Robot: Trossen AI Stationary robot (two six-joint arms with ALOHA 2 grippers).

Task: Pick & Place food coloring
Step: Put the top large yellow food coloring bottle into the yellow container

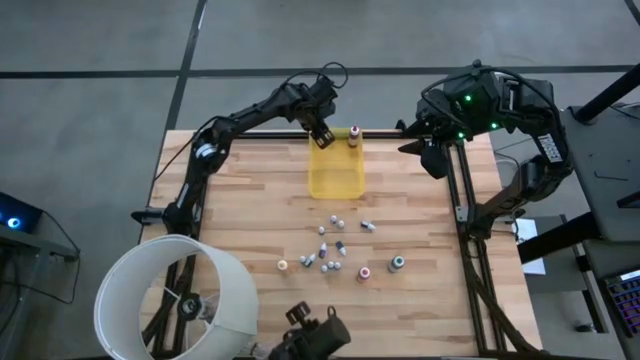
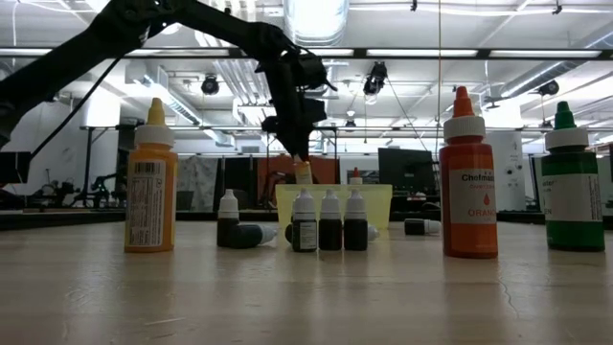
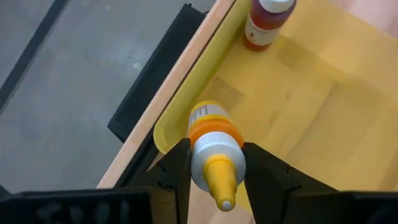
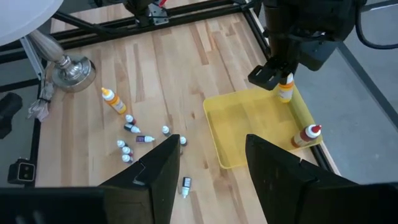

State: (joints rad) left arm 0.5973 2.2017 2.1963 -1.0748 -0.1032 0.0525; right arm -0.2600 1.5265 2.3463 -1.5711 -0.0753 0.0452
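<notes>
Food coloring bottles (image 1: 330, 245) lie scattered over the middle and near part of the wooden table (image 1: 250, 200) in the high view, and one red-bodied bottle (image 1: 353, 136) stands in the far right corner of the yellow tray (image 1: 335, 182); the left gripper (image 1: 321, 138) hangs over the tray's far left corner, while the right gripper (image 1: 437, 157) waits high over the table's far right part. In the low view, a tall yellow bottle (image 2: 151, 178), an orange bottle (image 2: 468, 176) and a green bottle (image 2: 571, 180) stand close to the camera, small dark bottles (image 2: 330, 221) stand in a row before the tray (image 2: 378, 201), and the left gripper (image 2: 299, 144) holds a bottle above it. The left wrist view shows the fingers (image 3: 174, 171) clamped on a yellow-tipped bottle with an orange collar (image 3: 214, 149), just over the tray's corner, the red-bodied bottle (image 3: 266, 22) beyond. The right wrist view shows the right gripper (image 4: 208, 165) with its fingers partly open and empty, the small bottles (image 4: 134, 134) on the boards beyond.
</notes>
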